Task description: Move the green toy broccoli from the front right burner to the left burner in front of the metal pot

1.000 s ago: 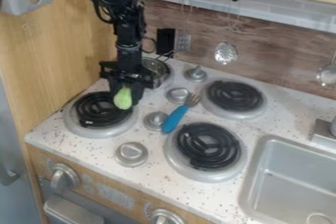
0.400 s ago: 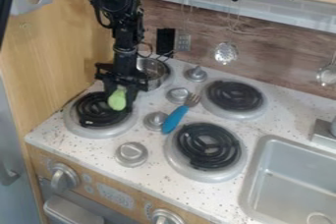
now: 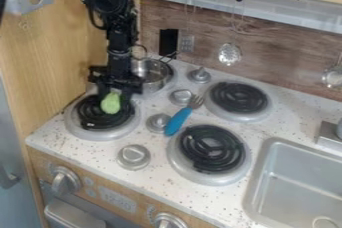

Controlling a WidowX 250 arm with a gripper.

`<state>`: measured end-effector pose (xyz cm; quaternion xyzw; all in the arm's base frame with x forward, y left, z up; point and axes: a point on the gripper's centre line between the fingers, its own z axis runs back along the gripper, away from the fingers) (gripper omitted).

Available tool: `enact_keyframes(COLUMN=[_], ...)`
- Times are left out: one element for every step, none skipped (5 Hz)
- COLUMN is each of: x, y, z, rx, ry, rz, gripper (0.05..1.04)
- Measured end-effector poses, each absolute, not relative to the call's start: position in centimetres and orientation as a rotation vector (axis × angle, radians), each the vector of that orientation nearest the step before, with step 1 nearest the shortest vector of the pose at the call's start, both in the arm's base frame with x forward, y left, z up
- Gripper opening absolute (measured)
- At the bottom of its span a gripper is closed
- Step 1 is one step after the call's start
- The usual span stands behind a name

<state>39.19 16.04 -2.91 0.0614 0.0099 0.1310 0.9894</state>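
Note:
The black gripper (image 3: 112, 97) hangs over the front left burner (image 3: 100, 122), shut on a light green, rounded object (image 3: 111, 103). Part of that object is hidden between the fingers. Just behind and to the right of the gripper stands a metal pot (image 3: 157, 74) on the back left burner. A fork with a blue handle (image 3: 178, 121) lies between the left and right burners, its tines pointing to the back.
Two more coil burners, one at the back (image 3: 238, 97) and one in front (image 3: 212, 148), are on the right. Metal knobs (image 3: 133, 156) stand between the burners. A grey sink (image 3: 294, 182) is at the right. Utensils, including a slotted spoon (image 3: 230, 54), hang along the back wall.
My gripper has moved left in the view with the green object in it, which uncovers more of the pot. The fork and pot have stayed in place.

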Motion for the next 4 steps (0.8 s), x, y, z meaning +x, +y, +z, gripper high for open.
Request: enact_keyframes(x=[38.7, 38.1, 37.8, 37.3], y=[16.0, 15.2, 14.7, 13.2], z=[-2.9, -1.9, 0.4, 2.4], rx=[0.103, 0.064, 0.047, 0.03], ry=[0.027, 0.023, 0.005, -0.019], rz=[0.265, 0.243, 0.198, 0.122], gripper=[0.878, 1.019, 1.006, 0.998])
